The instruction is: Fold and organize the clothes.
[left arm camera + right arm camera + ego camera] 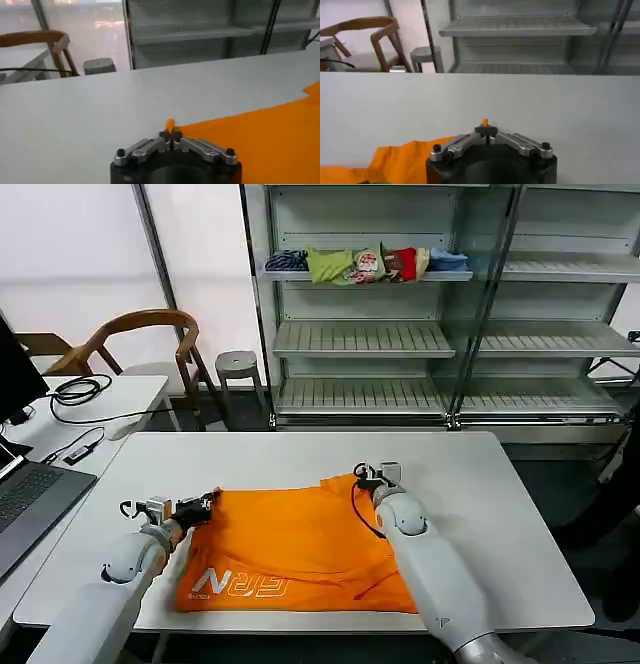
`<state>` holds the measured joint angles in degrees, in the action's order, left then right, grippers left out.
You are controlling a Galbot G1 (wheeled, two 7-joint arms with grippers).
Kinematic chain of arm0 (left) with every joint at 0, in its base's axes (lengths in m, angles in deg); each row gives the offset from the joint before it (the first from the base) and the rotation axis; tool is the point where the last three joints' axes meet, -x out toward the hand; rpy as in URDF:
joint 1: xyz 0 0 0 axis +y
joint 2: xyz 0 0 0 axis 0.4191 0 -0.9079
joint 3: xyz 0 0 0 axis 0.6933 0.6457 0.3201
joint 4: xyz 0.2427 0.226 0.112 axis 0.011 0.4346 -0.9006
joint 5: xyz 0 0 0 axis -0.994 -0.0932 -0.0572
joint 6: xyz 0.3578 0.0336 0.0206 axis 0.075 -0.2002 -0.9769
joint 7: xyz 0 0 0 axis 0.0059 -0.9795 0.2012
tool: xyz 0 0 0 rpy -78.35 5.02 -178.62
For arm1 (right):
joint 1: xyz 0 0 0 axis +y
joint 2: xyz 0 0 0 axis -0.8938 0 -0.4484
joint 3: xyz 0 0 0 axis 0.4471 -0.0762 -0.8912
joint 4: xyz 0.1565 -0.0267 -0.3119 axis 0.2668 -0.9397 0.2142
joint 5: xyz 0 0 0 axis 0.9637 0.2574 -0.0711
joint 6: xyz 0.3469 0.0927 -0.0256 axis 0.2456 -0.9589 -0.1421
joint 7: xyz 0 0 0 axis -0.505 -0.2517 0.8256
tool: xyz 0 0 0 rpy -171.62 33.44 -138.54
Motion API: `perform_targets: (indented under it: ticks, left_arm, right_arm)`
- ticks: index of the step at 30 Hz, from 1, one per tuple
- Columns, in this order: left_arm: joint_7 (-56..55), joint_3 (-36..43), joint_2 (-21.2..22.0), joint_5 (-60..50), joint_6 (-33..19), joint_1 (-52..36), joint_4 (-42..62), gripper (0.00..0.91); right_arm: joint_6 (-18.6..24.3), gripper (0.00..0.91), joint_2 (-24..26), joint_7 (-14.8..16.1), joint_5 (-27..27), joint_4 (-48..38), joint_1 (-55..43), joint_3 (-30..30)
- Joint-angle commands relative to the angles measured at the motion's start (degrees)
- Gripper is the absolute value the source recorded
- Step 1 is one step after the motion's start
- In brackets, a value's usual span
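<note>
The orange T-shirt (290, 549) lies spread on the white table (300, 454), its white lettering near the front edge. My left gripper (208, 506) is shut on the shirt's far left corner; a pinch of orange cloth (169, 125) sticks up between its jaws (170, 134). My right gripper (360, 475) is shut on the shirt's far right corner, where a small orange tip (484, 122) shows between the closed jaws (485, 132). More of the shirt (400, 157) lies to the left of that gripper. Both held corners sit low over the tabletop.
A metal shelf rack (440, 334) stands behind the table with a multicoloured bundle of garments (365, 264) on an upper shelf. A wooden chair (140, 344) and a grey stool (240, 366) stand at the back left. A side desk with a laptop (30, 494) and cables is at the left.
</note>
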<state>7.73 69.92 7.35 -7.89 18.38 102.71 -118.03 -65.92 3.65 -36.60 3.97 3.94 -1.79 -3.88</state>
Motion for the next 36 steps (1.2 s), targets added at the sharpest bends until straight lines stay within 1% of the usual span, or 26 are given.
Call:
perform_targets:
  ticks: [1,5,6,10,18,25,30,36]
  left_arm:
    - [-1.0,-0.4,-0.1,1.9,-1.6,-0.4,-0.5,0.02]
    - [-1.4,-0.8,-1.0,3.6,-1.9,0.6,-2.9,0.02]
    - [-1.4,-1.2,-1.4,4.0,-2.1,1.2,-3.8,0.02]
    - [-1.4,-2.7,-2.5,5.4,-2.1,4.3,-7.2,0.02]
    - [-1.4,-6.3,-3.9,6.5,-2.1,12.3,-14.9,0.02]
    - [-1.3,-8.9,-4.2,6.7,-2.6,17.1,-18.8,0.02]
    - [-1.4,-10.5,-4.5,6.9,-2.6,19.4,-20.8,0.02]
    - [-1.3,-11.9,-4.7,6.9,-3.2,21.9,-22.1,0.02]
  right_arm:
    - [1.1,0.0,0.3,0.0,-0.4,1.6,-0.6,0.4]
    - [0.4,0.0,1.9,-0.5,1.3,6.3,0.2,0.5]
    - [0.0,0.0,2.5,-0.8,2.5,8.4,1.1,0.5]
    - [-1.4,0.0,4.8,-1.1,3.9,14.4,4.7,0.6]
    - [-2.3,0.0,7.7,-1.6,4.9,25.9,12.3,1.5]
    - [-3.2,0.0,9.9,-2.2,4.9,34.1,18.0,2.7]
    - [-3.4,0.0,11.3,-2.5,4.8,38.4,22.0,3.4]
    - [-3.3,0.0,12.7,-2.4,4.6,41.7,26.1,4.6]
